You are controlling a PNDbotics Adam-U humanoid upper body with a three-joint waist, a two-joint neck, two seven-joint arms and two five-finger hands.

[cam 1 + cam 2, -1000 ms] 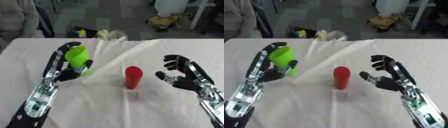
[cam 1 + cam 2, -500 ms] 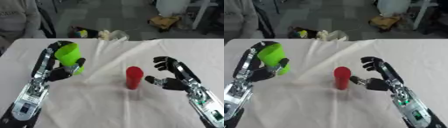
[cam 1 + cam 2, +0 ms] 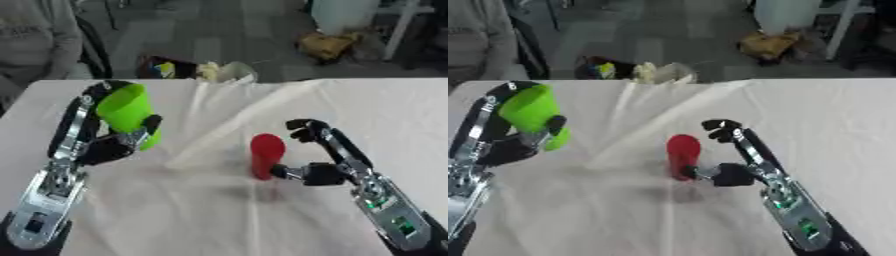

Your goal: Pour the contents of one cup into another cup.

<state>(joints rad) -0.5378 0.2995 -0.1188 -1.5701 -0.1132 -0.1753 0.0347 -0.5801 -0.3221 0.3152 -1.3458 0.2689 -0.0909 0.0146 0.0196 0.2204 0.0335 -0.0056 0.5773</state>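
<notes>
Green cup (image 3: 125, 109) gripped by left hand (image 3: 103, 148), tilted; right hand (image 3: 320, 155) spread open beside upright red cup (image 3: 266, 154). Contents unseen.

The table (image 3: 385, 115) is draped in a white, matt cloth with soft creases. The green cup (image 3: 129, 112) and red cup (image 3: 265, 155) look like smooth plastic, though the view is too soft to be sure. Both the left hand (image 3: 109, 145) and right hand (image 3: 324, 167) are matt black with silvery metal-looking parts.
</notes>
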